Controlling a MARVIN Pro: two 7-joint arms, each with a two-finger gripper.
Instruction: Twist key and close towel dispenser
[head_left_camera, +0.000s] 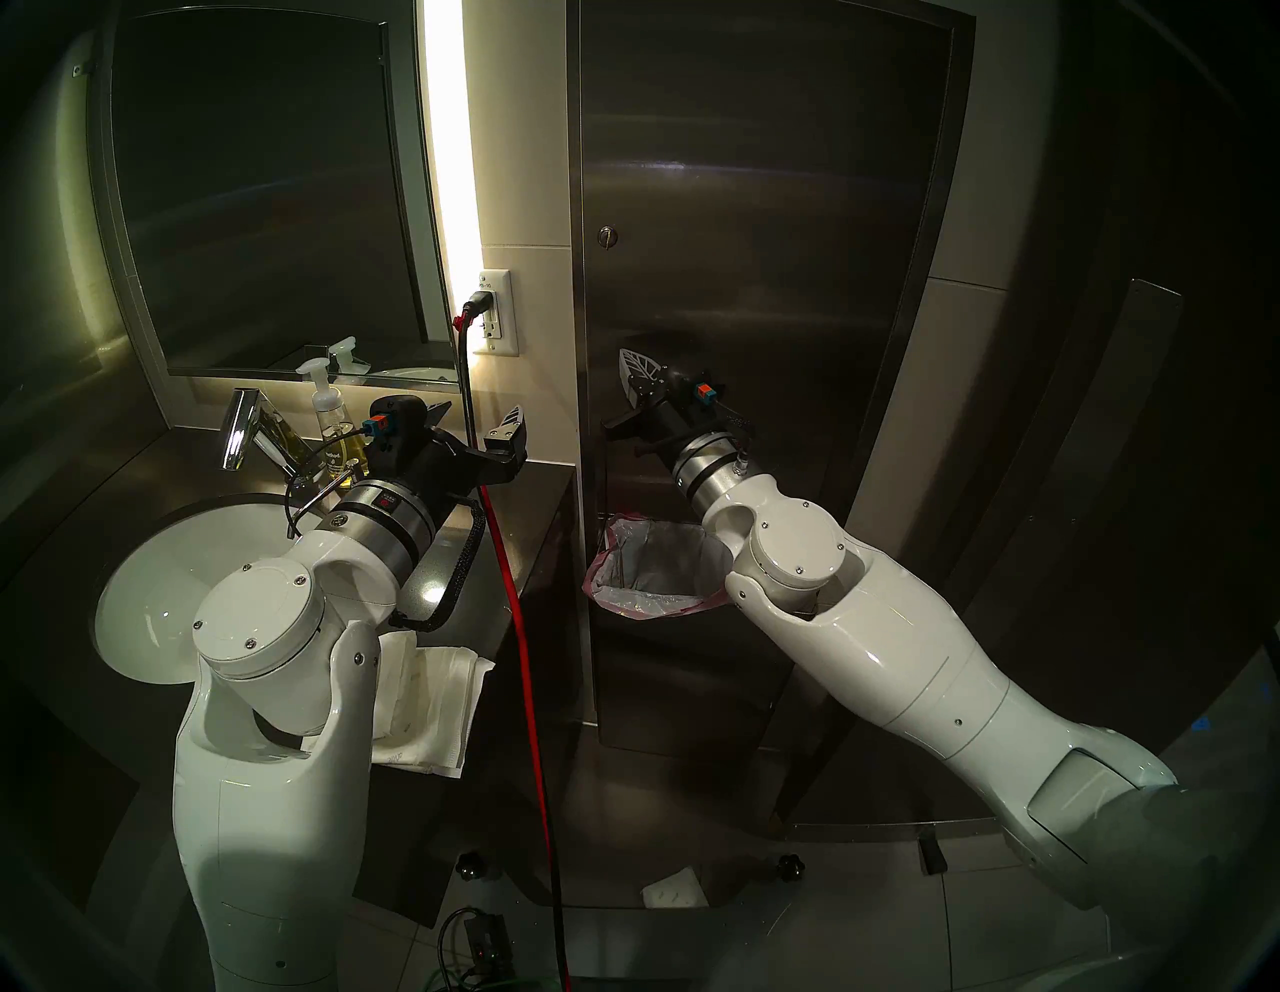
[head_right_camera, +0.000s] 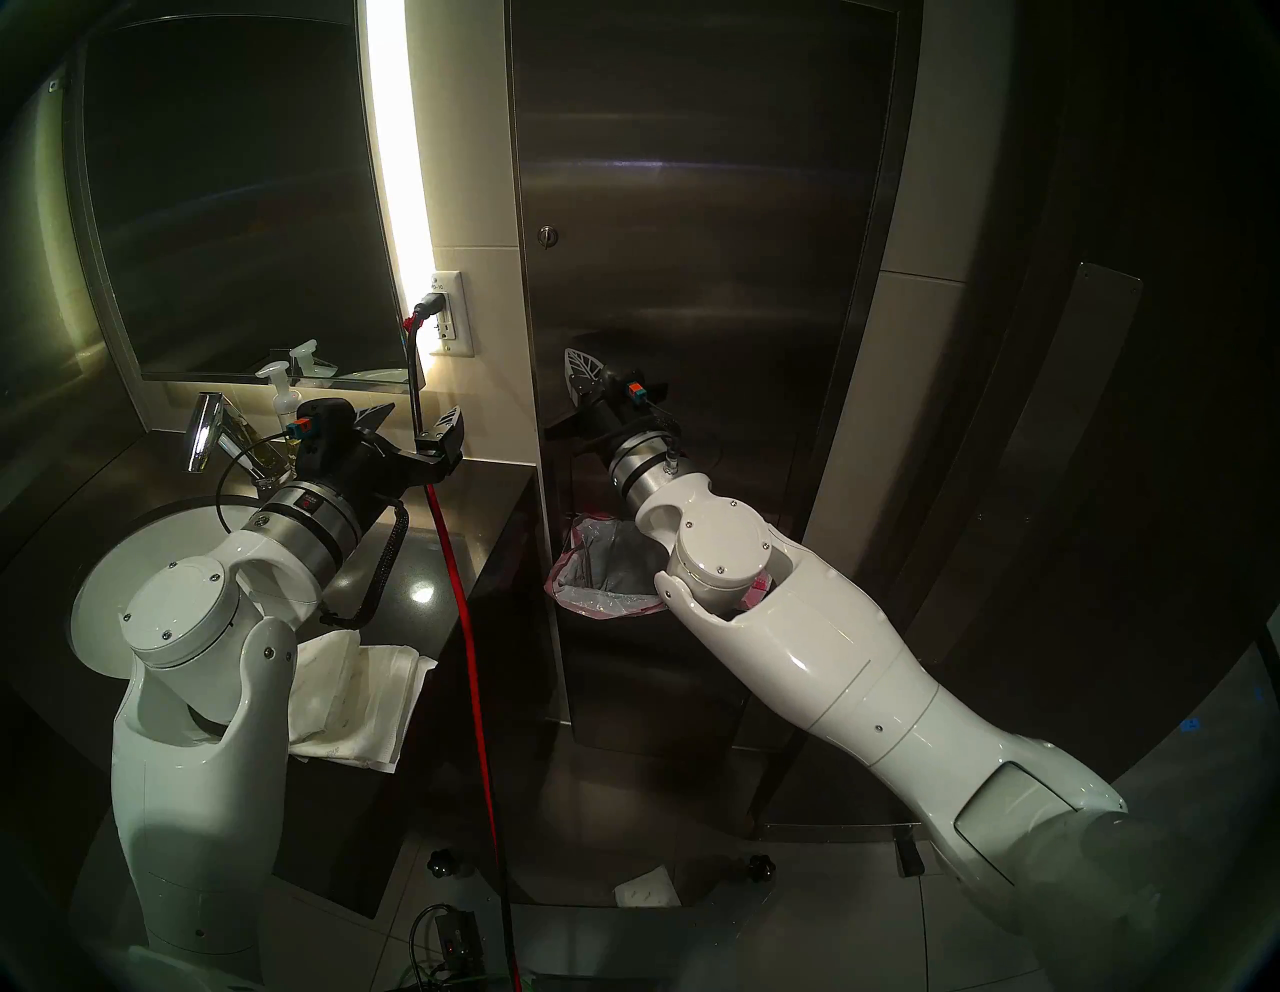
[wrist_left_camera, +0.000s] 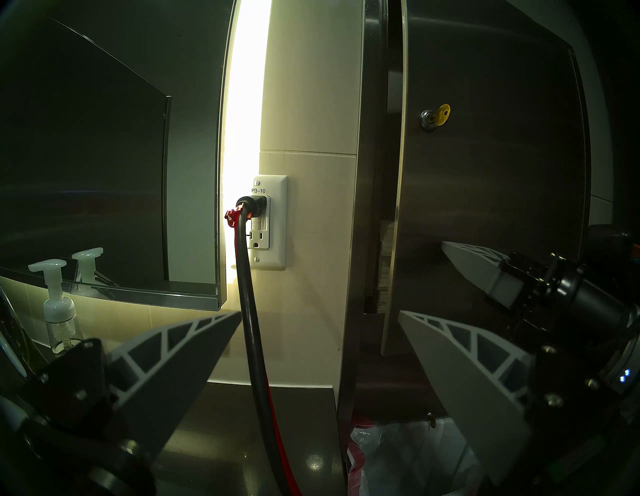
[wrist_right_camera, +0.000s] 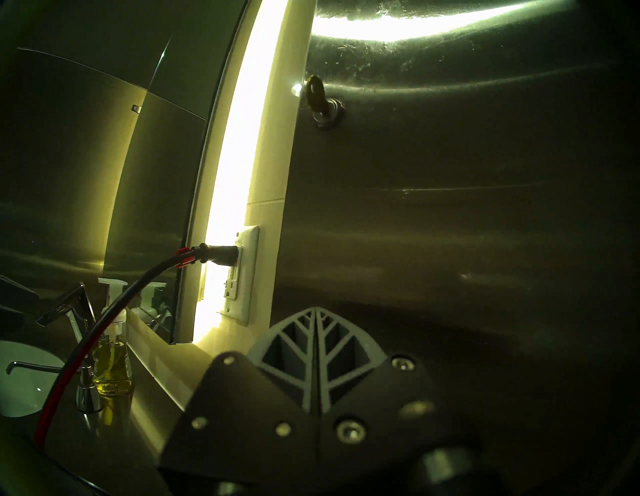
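Scanning from the left edge: dark-framed mirror (head_left_camera: 263, 194) on the wall above a white sink (head_left_camera: 159, 582); chrome faucet (head_left_camera: 242, 429) and soap bottle (head_left_camera: 331, 409) of yellow liquid behind the basin
Desk: dark stone top (head_left_camera: 526, 506) around the sink; folded white towels (head_left_camera: 429, 700) lying on its front edge, partly under the left arm
Left pincer: (wrist_left_camera: 311, 332) spread wide and holding nothing; level above the desk, facing the wall outlet (wrist_left_camera: 268, 221); black plug in the upper socket, red-and-black cord (head_left_camera: 512, 623) dropping between the fingers in the left wrist view
Towel dispenser: tall brushed-steel cabinet (head_left_camera: 762, 277) on the wall right of the outlet; door slightly ajar along its left edge, a narrow gap and a white stack inside visible from the left wrist view
Key: small brass piece (wrist_left_camera: 441, 113) seated in the round silver lock near the door's left edge, at mid height; head jutting out from the door; well above both pincers, touched by neither
Right pincer: (head_left_camera: 634, 370) fingers pressed flat together, gripping nothing; angled up, tips at the door face below the lock; contact with the steel impossible to tell
Waste bin: clear liner with pink rim (head_left_camera: 651, 568) in the cabinet's lower opening, beneath the right wrist
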